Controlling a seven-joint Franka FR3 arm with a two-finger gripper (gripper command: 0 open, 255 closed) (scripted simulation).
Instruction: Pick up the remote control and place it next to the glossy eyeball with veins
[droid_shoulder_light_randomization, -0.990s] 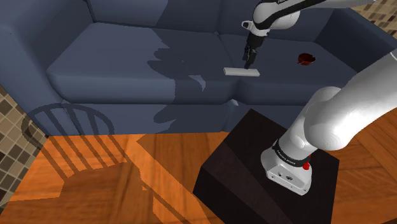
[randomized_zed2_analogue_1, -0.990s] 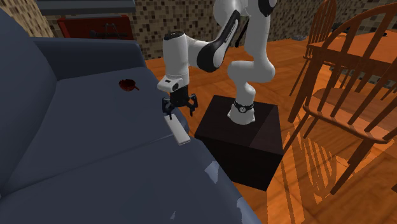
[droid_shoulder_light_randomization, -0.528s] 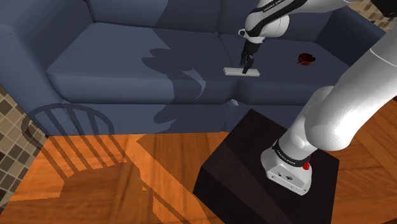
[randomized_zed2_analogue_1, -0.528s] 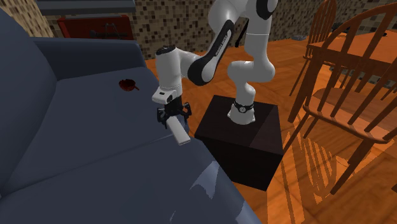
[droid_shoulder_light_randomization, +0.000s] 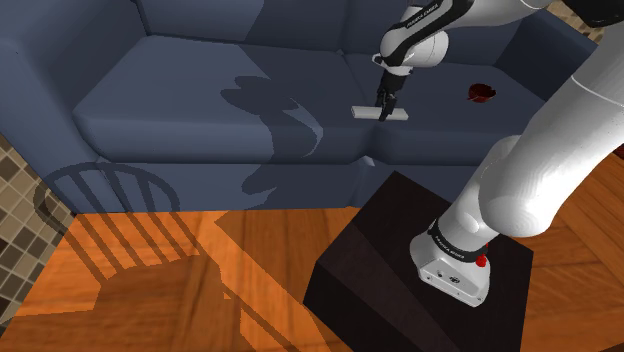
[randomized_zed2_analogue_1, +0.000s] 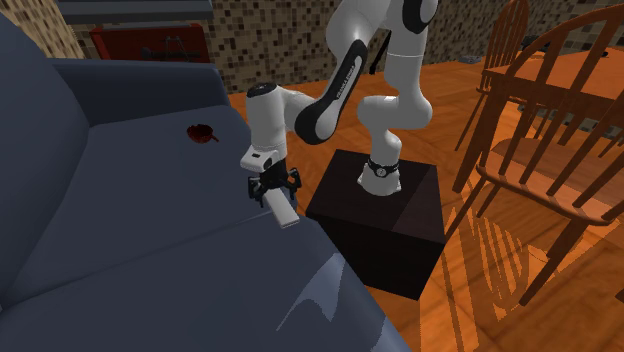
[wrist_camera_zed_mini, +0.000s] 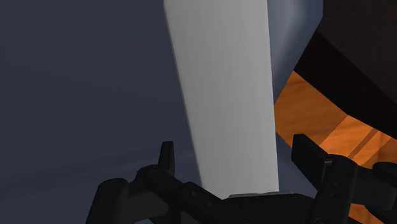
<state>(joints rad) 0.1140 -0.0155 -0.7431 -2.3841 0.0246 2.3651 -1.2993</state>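
The remote control (droid_shoulder_light_randomization: 366, 111) is a plain pale grey bar lying flat on the dark blue sofa seat (droid_shoulder_light_randomization: 180, 105), close to the seat's front edge. My gripper (droid_shoulder_light_randomization: 384, 108) points down over it, open, with one finger on each side of the bar. In the wrist view the remote (wrist_camera_zed_mini: 229, 95) runs between the fingers (wrist_camera_zed_mini: 167, 159), with a small gap on either side, so nothing is held. The second exterior view shows the gripper (randomized_zed2_analogue_1: 272, 190) low over the near end of the remote (randomized_zed2_analogue_1: 285, 210). The eyeball (droid_shoulder_light_randomization: 481, 93) is a small dark red thing further along the seat (randomized_zed2_analogue_1: 203, 132).
The black stand (droid_shoulder_light_randomization: 400, 260) sits on the wooden floor just in front of the sofa. Wooden chairs (randomized_zed2_analogue_1: 545, 130) stand beyond it in the second exterior view. A red cabinet (randomized_zed2_analogue_1: 150, 42) is behind the sofa's arm. The sofa's backrest (droid_shoulder_light_randomization: 240, 22) rises behind the seat.
The gripper has come down and shifted slightly to the shoulder view's left, so its fingers now stand on either side of the remote. It stays open. The remote has not moved.
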